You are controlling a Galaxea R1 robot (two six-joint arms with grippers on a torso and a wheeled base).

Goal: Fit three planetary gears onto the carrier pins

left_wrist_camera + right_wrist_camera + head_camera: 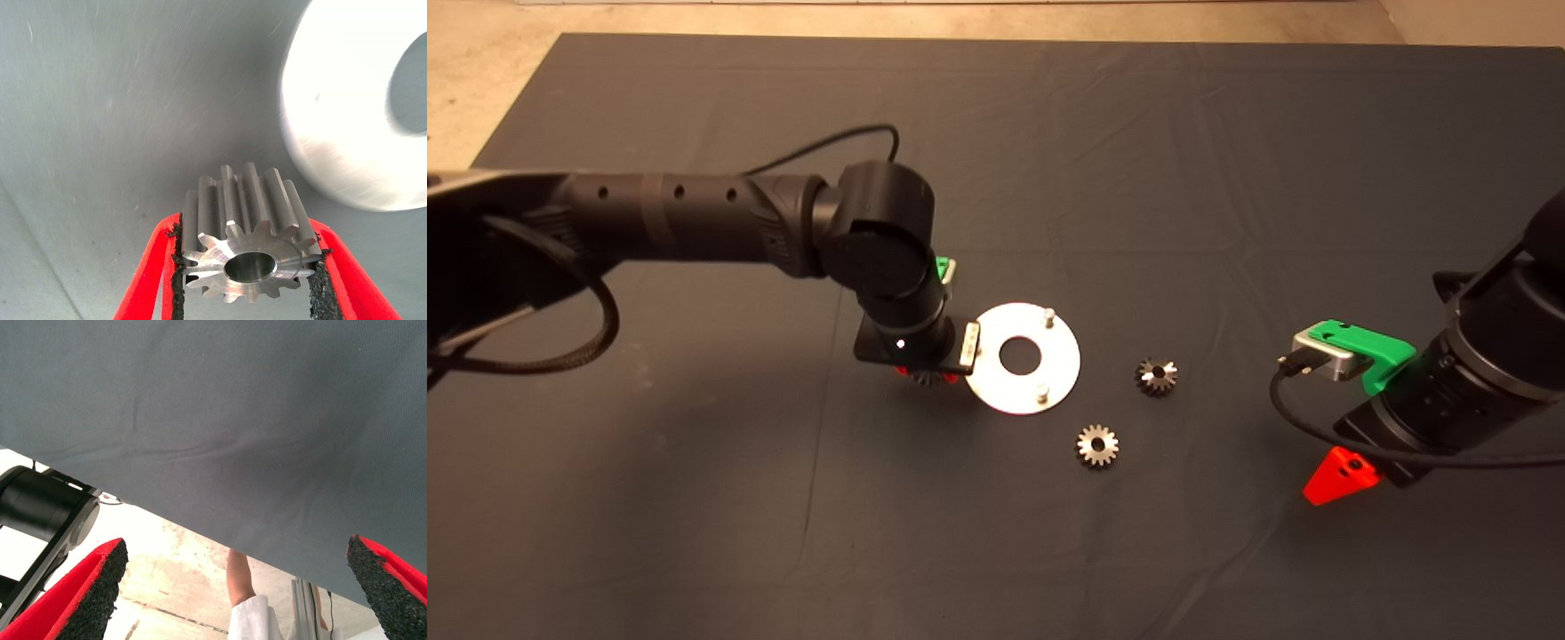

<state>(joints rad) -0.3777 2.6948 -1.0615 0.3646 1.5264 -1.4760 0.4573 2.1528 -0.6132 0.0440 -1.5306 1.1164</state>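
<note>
Our left tool (248, 267) pinches one gear (248, 230) between its pads just beside the round plate (1065, 373), where two pins (1048, 314) show bare. Next we must line its hole over a pin. Two gears (1097, 445) wait on the mat (1227, 160); our right tool (237, 587) hangs wide open, empty.

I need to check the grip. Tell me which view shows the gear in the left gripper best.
The left wrist view. The gear sits large at its lower middle, clamped between the left gripper's black pads, teeth and centre hole clear. The head view shows only a sliver of it under the arm, beside the round plate. The right wrist view shows none of it.
</note>
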